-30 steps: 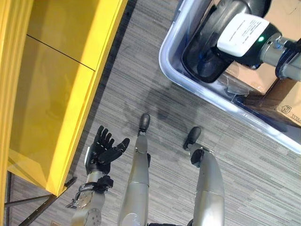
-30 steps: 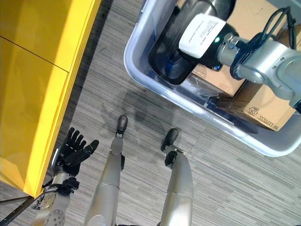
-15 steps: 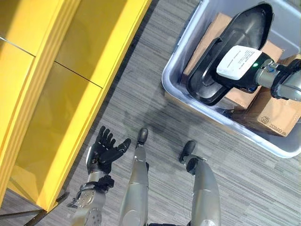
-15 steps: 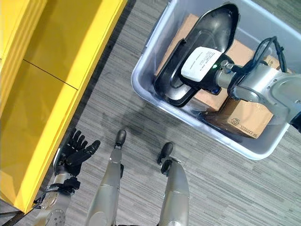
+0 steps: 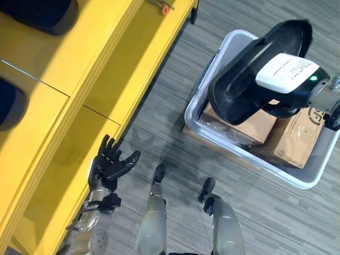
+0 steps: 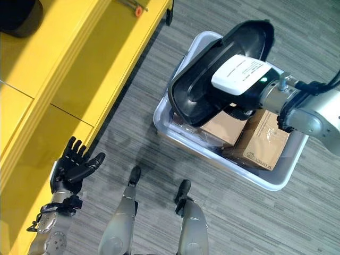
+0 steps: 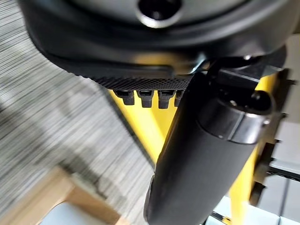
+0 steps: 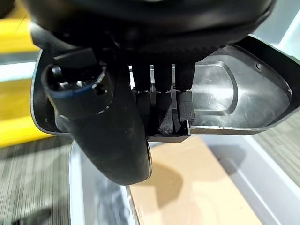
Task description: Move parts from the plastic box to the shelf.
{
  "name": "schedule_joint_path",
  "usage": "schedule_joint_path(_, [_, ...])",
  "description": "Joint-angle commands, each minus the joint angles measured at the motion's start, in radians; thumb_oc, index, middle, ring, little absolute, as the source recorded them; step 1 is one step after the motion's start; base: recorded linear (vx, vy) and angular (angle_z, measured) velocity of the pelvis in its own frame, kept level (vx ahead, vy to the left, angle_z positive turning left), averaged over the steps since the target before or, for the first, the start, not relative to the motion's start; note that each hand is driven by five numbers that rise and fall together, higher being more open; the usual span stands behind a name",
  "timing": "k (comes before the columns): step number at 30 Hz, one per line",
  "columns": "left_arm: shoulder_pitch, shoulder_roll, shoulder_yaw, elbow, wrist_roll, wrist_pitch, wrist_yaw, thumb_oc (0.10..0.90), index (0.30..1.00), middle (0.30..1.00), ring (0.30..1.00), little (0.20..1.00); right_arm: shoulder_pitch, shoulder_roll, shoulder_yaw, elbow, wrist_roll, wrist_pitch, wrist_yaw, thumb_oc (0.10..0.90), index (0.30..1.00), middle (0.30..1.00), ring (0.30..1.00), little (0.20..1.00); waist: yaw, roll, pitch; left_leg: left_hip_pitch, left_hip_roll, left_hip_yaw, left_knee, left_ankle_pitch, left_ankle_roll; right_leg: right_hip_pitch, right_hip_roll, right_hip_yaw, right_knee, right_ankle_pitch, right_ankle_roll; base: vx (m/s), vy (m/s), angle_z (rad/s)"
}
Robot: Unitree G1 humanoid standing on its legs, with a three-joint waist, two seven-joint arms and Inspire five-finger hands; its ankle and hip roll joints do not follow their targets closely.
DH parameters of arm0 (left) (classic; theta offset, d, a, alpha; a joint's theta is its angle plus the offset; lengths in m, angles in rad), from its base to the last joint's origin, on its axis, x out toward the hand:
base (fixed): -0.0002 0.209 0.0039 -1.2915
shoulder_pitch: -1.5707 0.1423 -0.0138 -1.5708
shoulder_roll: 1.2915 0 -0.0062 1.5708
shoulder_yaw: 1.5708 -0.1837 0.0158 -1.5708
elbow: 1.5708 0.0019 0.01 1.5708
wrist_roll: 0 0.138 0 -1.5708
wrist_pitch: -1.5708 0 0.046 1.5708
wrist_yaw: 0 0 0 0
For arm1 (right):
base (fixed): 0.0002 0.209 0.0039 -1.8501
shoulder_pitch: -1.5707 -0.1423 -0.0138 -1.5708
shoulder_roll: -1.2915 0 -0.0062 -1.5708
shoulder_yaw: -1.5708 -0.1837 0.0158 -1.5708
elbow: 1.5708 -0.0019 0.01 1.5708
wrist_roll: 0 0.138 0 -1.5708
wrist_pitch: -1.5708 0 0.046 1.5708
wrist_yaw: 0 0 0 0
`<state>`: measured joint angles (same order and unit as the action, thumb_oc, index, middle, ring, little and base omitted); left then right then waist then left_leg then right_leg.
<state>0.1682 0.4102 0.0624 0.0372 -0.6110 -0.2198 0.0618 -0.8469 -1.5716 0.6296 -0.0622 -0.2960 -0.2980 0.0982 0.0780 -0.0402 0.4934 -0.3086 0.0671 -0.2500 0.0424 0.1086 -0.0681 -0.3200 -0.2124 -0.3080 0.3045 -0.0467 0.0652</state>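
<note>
Right hand (image 8: 140, 117) clamped on black part (image 6: 212, 87), now lifted clear of plastic box (image 6: 276, 180); yellow shelf (image 5: 64, 106) next; left hand (image 5: 109, 167) spread, empty.

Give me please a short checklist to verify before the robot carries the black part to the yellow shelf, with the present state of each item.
1. Right hand grips the black part: ok, fingers curl over its rim.
2. Part is lifted out of the plastic box: ok, it hangs above the cardboard boxes.
3. Left hand is free to help: ok, open and empty beside the shelf.
4. Free place on the yellow shelf: ok, a bare stretch lies between the dark objects and the near end.
5. Grip is firm enough for the carry: cannot tell.
</note>
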Motion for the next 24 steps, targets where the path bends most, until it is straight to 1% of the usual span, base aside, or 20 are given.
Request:
schedule_joint_path(1, [0.035,0.113,0.011,-0.087,0.158,-0.105,0.008,0.900,1.000,1.000,1.000,1.000,0.048,-0.030,-0.109,-0.037,0.185,-0.009,-0.015,0.400,0.300,0.300,0.300,0.300,-0.007,-0.055,-0.243,0.174,0.085,0.059,-0.089,-0.110,-0.051,0.077,-0.043,0.067,-0.151,0.080,0.107,0.05,0.021,-0.05])
schedule_joint_path(2, [0.021,0.148,0.025,-0.095,0.227,-0.115,0.025,0.900,1.000,1.000,1.000,1.000,0.068,-0.028,-0.128,-0.045,0.221,-0.017,-0.004,0.400,0.300,0.300,0.300,0.300,-0.005,-0.059,-0.262,0.191,0.092,0.065,-0.107,-0.110,-0.058,0.099,-0.037,0.065,-0.177,0.081,0.113,0.05,0.029,-0.10])
schedule_joint_path(3, [0.022,0.154,0.031,-0.107,0.255,-0.119,0.031,0.900,1.000,1.000,1.000,1.000,0.096,-0.028,-0.160,-0.054,0.252,-0.018,0.008,0.400,0.300,0.300,0.300,0.300,-0.009,-0.063,-0.278,0.197,0.090,0.070,-0.119,-0.102,-0.060,0.108,-0.040,0.059,-0.196,0.094,0.116,0.06,0.052,-0.09])
schedule_joint_path(4, [0.009,0.237,0.048,-0.144,0.397,-0.137,0.060,0.900,1.000,1.000,1.000,1.000,0.109,-0.054,-0.190,-0.071,0.324,-0.028,0.043,0.400,0.300,0.300,0.300,0.300,-0.004,-0.076,-0.308,0.221,0.098,0.081,-0.130,-0.109,-0.067,0.134,-0.033,0.061,-0.228,0.109,0.127,0.02,0.058,-0.06])
schedule_joint_path(6, [0.008,0.237,0.047,-0.144,0.398,-0.136,0.061,0.900,1.000,1.000,1.000,1.000,0.111,-0.055,-0.193,-0.071,0.326,-0.028,0.045,0.400,0.300,0.300,0.300,0.300,-0.005,-0.078,-0.308,0.216,0.094,0.080,-0.130,-0.103,-0.066,0.132,-0.036,0.060,-0.234,0.117,0.128,0.01,0.039,-0.05])
schedule_joint_path(8, [-0.011,0.315,0.046,-0.178,0.509,-0.158,0.079,0.900,1.000,1.000,1.000,1.000,0.082,-0.090,-0.158,-0.087,0.421,-0.039,0.098,0.400,0.300,0.300,0.300,0.300,-0.006,-0.101,-0.354,0.232,0.092,0.100,-0.130,-0.115,-0.072,0.161,-0.038,0.063,-0.281,0.145,0.143,0.04,0.052,-0.05])
schedule_joint_path(9, [-0.013,0.317,0.045,-0.186,0.516,-0.164,0.084,0.900,1.000,1.000,1.000,1.000,0.059,-0.097,-0.134,-0.100,0.460,-0.044,0.119,0.400,0.300,0.300,0.300,0.300,-0.008,-0.106,-0.367,0.236,0.092,0.107,-0.130,-0.118,-0.073,0.170,-0.039,0.064,-0.295,0.152,0.146,0.02,0.024,-0.04])
schedule_joint_path(10, [-0.013,0.316,0.046,-0.186,0.516,-0.164,0.084,0.900,1.000,1.000,1.000,1.000,0.049,-0.097,-0.124,-0.100,0.460,-0.044,0.119,0.400,0.300,0.300,0.300,0.300,-0.008,-0.106,-0.367,0.236,0.092,0.107,-0.130,-0.118,-0.073,0.171,-0.039,0.064,-0.296,0.153,0.146,0.02,0.043,-0.02])
schedule_joint_path(11, [-0.030,0.352,0.036,-0.207,0.574,-0.177,0.092,0.900,1.000,1.000,1.000,1.000,0.017,-0.109,-0.090,-0.112,0.520,-0.045,0.155,0.400,0.300,0.300,0.300,0.300,-0.008,-0.119,-0.391,0.241,0.090,0.113,-0.130,-0.122,-0.076,0.184,-0.043,0.061,-0.315,0.164,0.152,0.01,0.034,-0.04])
schedule_joint_path(12, [-0.028,0.351,0.037,-0.206,0.576,-0.177,0.094,0.900,1.000,1.000,1.000,1.000,-0.013,-0.108,-0.060,-0.109,0.522,-0.045,0.157,0.400,0.300,0.300,0.300,0.300,-0.009,-0.118,-0.392,0.242,0.090,0.114,-0.130,-0.123,-0.076,0.185,-0.043,0.062,-0.318,0.166,0.152,0.02,0.065,-0.04])
schedule_joint_path(13, [-0.048,0.387,0.025,-0.226,0.634,-0.190,0.116,0.900,1.000,1.000,1.000,1.000,-0.077,-0.115,0.004,-0.112,0.568,-0.041,0.187,0.400,0.300,0.300,0.300,0.300,-0.011,-0.134,-0.409,0.244,0.088,0.123,-0.130,-0.125,-0.076,0.194,-0.044,0.067,-0.334,0.176,0.157,0.03,0.049,-0.10])
schedule_joint_path(14, [-0.068,0.440,0.018,-0.242,0.713,-0.193,0.133,0.900,1.000,1.000,1.000,1.000,-0.125,-0.111,0.065,-0.106,0.590,-0.032,0.212,0.400,0.300,0.300,0.300,0.300,-0.010,-0.141,-0.419,0.255,0.093,0.130,-0.130,-0.135,-0.077,0.205,-0.041,0.071,-0.340,0.176,0.161,0.02,0.060,-0.10])
schedule_joint_path(15, [-0.074,0.443,0.013,-0.249,0.718,-0.200,0.142,0.900,1.000,1.000,1.000,1.000,-0.151,-0.110,0.090,-0.111,0.604,-0.037,0.221,0.400,0.300,0.300,0.300,0.300,-0.014,-0.146,-0.425,0.256,0.089,0.132,-0.130,-0.131,-0.076,0.206,-0.046,0.072,-0.342,0.182,0.161,0.04,0.045,-0.10])
schedule_joint_path(16, [-0.085,0.470,0.006,-0.261,0.764,-0.206,0.146,0.900,1.000,1.000,1.000,1.000,-0.199,-0.102,0.145,-0.112,0.619,-0.035,0.232,0.400,0.300,0.300,0.300,0.300,-0.018,-0.151,-0.436,0.262,0.088,0.135,-0.130,-0.133,-0.075,0.211,-0.049,0.075,-0.346,0.187,0.165,0.02,0.030,-0.06])
schedule_joint_path(18, [-0.094,0.484,-0.005,-0.269,0.791,-0.211,0.155,0.900,1.000,1.000,1.000,1.000,-0.272,-0.086,0.226,-0.104,0.632,-0.032,0.240,0.400,0.300,0.300,0.300,0.300,-0.024,-0.152,-0.444,0.268,0.086,0.141,-0.130,-0.136,-0.075,0.217,-0.052,0.076,-0.350,0.188,0.167,0.04,0.036,-0.12])
schedule_joint_path(19, [-0.112,0.507,-0.022,-0.292,0.839,-0.225,0.165,0.900,1.000,1.000,1.000,1.000,-0.375,-0.057,0.335,-0.101,0.677,-0.030,0.263,0.400,0.300,0.300,0.300,0.300,-0.034,-0.151,-0.457,0.283,0.084,0.148,-0.130,-0.144,-0.072,0.226,-0.054,0.084,-0.350,0.190,0.171,0.05,0.048,-0.18])
schedule_joint_path(21, [-0.134,0.535,-0.045,-0.307,0.892,-0.232,0.179,0.900,1.000,1.000,1.000,1.000,-0.463,-0.023,0.430,-0.093,0.694,-0.031,0.271,0.400,0.300,0.300,0.300,0.300,-0.042,-0.143,-0.466,0.294,0.083,0.153,-0.130,-0.149,-0.070,0.233,-0.057,0.091,-0.348,0.190,0.174,0.04,0.040,-0.19])
schedule_joint_path(22, [-0.166,0.580,-0.069,-0.324,0.968,-0.238,0.193,0.900,1.000,1.000,1.000,1.000,-0.500,0.010,0.483,-0.084,0.723,-0.022,0.290,0.400,0.300,0.300,0.300,0.300,-0.048,-0.136,-0.475,0.303,0.082,0.159,-0.130,-0.156,-0.070,0.242,-0.058,0.095,-0.347,0.189,0.176,0.02,0.024,-0.10])
schedule_joint_path(23, [-0.167,0.578,-0.070,-0.323,0.970,-0.238,0.195,0.900,1.000,1.000,1.000,1.000,-0.510,0.011,0.494,-0.082,0.725,-0.022,0.291,0.400,0.300,0.300,0.300,0.300,-0.048,-0.135,-0.474,0.304,0.082,0.160,-0.130,-0.156,-0.070,0.243,-0.058,0.095,-0.347,0.189,0.176,0.03,0.017,-0.05])
schedule_joint_path(24, [-0.184,0.608,-0.082,-0.331,0.996,-0.243,0.197,0.900,1.000,1.000,1.000,1.000,-0.531,0.030,0.525,-0.086,0.719,-0.017,0.302,0.400,0.300,0.300,0.300,0.300,-0.049,-0.138,-0.478,0.308,0.083,0.161,-0.130,-0.158,-0.069,0.246,-0.058,0.097,-0.348,0.188,0.176,0.00,0.000,0.00])
